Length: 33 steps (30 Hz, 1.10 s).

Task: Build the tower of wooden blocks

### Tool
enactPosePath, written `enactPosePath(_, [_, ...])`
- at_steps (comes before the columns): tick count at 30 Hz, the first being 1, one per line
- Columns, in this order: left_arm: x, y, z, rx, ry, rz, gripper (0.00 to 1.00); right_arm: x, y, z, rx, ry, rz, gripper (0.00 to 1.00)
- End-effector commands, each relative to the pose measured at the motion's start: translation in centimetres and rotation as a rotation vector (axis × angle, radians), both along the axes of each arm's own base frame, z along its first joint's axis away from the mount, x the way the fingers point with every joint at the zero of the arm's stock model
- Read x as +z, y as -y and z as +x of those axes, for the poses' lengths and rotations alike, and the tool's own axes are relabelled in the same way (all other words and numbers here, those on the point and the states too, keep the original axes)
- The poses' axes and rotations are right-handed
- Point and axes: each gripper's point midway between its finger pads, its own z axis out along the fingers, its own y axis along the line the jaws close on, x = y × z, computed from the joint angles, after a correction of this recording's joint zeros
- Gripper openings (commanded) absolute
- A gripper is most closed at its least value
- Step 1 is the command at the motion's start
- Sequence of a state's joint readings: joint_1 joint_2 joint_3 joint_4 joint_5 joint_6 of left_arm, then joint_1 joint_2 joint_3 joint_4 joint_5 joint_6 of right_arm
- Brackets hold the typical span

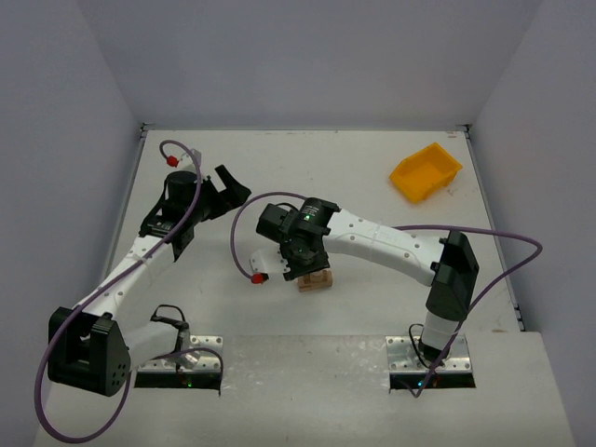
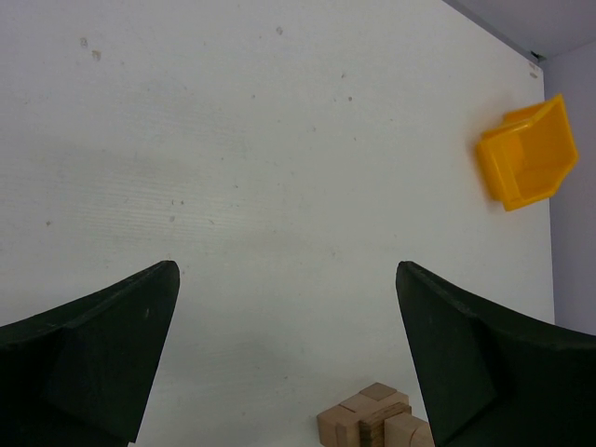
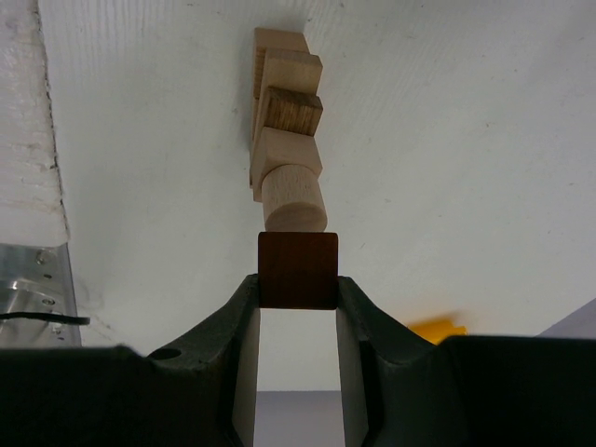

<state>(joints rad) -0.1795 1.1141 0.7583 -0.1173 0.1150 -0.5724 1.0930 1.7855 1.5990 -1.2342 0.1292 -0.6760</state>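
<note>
- White table with pale grey walls on three sides is what you get from above. On it you can count two arms, one bin and one cluster of blocks.
- Your left gripper sits at about 10 o'clock from the table's middle. Its wrist view shows two black fingers spread wide, with mostly bare table between them.
- That same wrist view catches a few pale blocks at its 6 o'clock edge, cut off by the frame.
- From above, the wood block tower stands just toward 6 o'clock of the table's middle. The right wrist covers most of it, so you see only a pale wooden corner.
- The right wrist view gives you what the overhead hides: the tower as a line of stacked pieces. You can count five: two pale blocks, one brown-grained block, another pale block, then a pale cylinder nearest the fingers.
- Your right gripper is clamped on the single dark reddish-brown block, pinched by two opposite faces. It sits at 6 o'clock of the cylinder in that view; you cannot tell whether the two touch.
- One yellow bin lies at 2 o'clock on the table, well apart from the tower. The left wrist view shows it whole, the right wrist view only a sliver.
</note>
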Motion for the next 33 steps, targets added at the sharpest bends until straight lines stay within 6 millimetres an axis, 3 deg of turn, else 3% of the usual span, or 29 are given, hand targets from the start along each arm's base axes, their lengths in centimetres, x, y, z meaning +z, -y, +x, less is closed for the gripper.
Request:
enactPosePath(1, [1.3,-0.5,0.2,0.015,0.052,0.01,1.0,0.8,-1.2,0.0,-0.037,0.012,0.067,0.14])
enactPosePath(15, [1.0,-1.0,0.3,0.045,0.04,0.019,1.0,0.1,-1.1,0.5,-0.102,0.042,0.067,0.13])
enactPosePath(23, [1.2,-1.6,0.2,0.076,0.049,0.033,1.0,2.3,0.0,2.3,-0.179,0.062,0.164,0.02])
enactPosePath(27, [1.0,-2.1,0.4,0.103,0.04,0.047,1.0,2.4,-0.1,-0.1,-0.171,-0.07,0.184,0.01])
enactPosePath(33, [0.5,-2.7,1.0,0.136,0.022,0.069,1.0,3.4,-0.3,-2.0,-0.203,-0.177,0.201,0.0])
